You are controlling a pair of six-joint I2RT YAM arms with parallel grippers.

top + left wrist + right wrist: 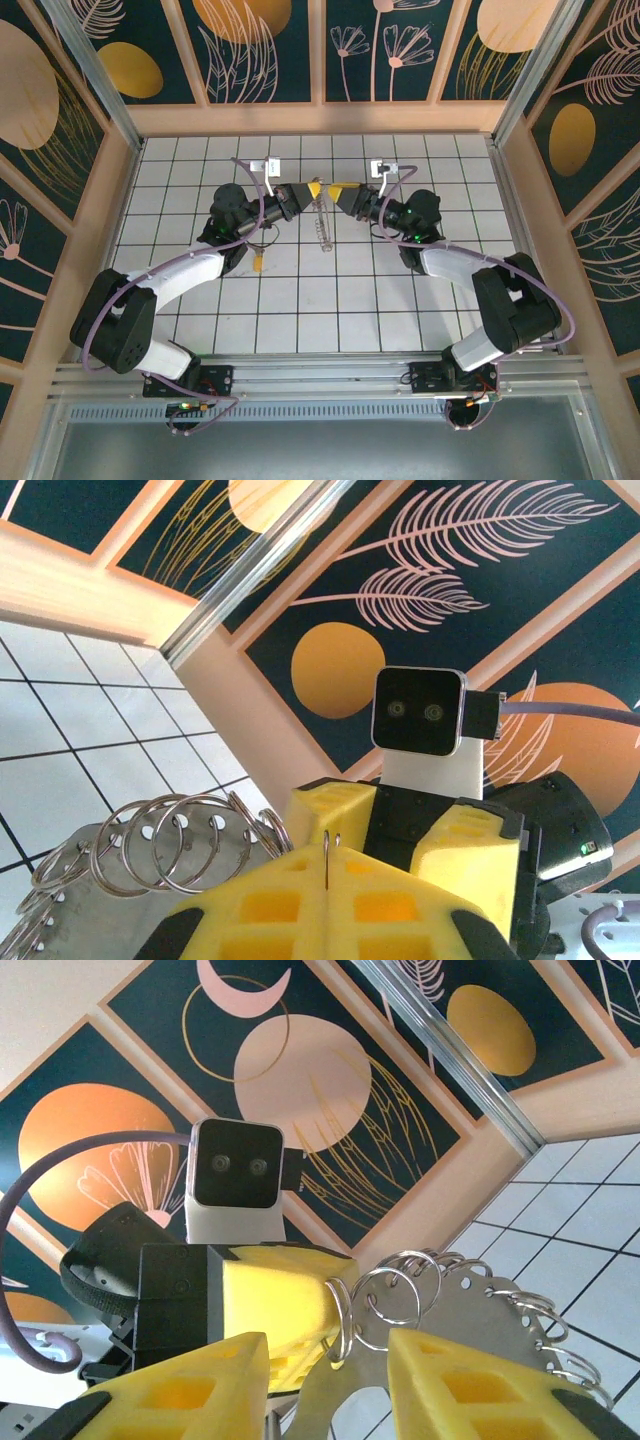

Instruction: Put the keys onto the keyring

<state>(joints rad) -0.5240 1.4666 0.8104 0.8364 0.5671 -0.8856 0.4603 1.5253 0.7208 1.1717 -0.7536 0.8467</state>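
Currently grips the keyring in the left hand, with the yellow fingers pressed fully together on one of its small split rings. Holds it upright above the white tiled tabletop, toward the far middle, hanging down between the two hands and looking nearly edge-on from above. Bears a row of small split rings along its rim, fanned out beside the left hand in the left wrist view. Points the right hand straight at the left one, tip to tip, jaws partly apart, with the keyring's rim and several small rings sitting in the gap between them; cannot tell whether either pad touches the metal. Shows the key, tiny and yellow-headed, down on the tiles just beside the left arm, apart from the keyring and from both hands.
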